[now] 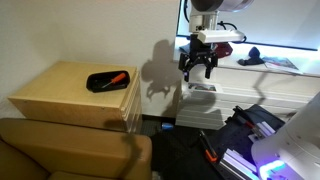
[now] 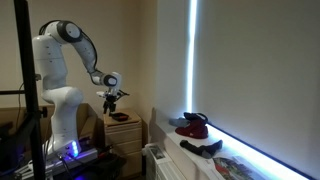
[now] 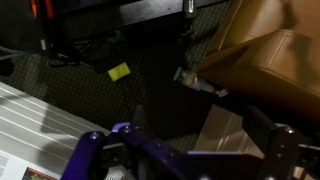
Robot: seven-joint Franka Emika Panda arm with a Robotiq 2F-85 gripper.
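Claw [image 1: 197, 66] is spread wide with nothing between the fingers. It hangs in free air, well above everything. The wrist view agrees: one finger at each lower corner and only floor [image 3: 100, 95] in the gap.

Nearest thing is the black tray [image 1: 98, 84] on the wooden counter [image 1: 55, 98], with an orange-handled tool [image 1: 117, 77] lying in it.

Key relation: the tray is lower than the claw and off to one side, not underneath it. In an exterior view it sits well apart from the claw, down and picture-left. The wrist camera looks straight down at floor and a yellow scrap [image 3: 119, 71], with the brown leather armchair at the right edge and no tray in view. So the claw is out past the counter's edge, over the floor.

In an exterior view the claw [image 2: 110, 99] looks almost directly above the tray [image 2: 121, 117], but that is the sight line stacking them.

Tool's long axis runs diagonally across the tray, orange end on the side nearer the claw. Finger line relative to that axis: can't tell at this size.
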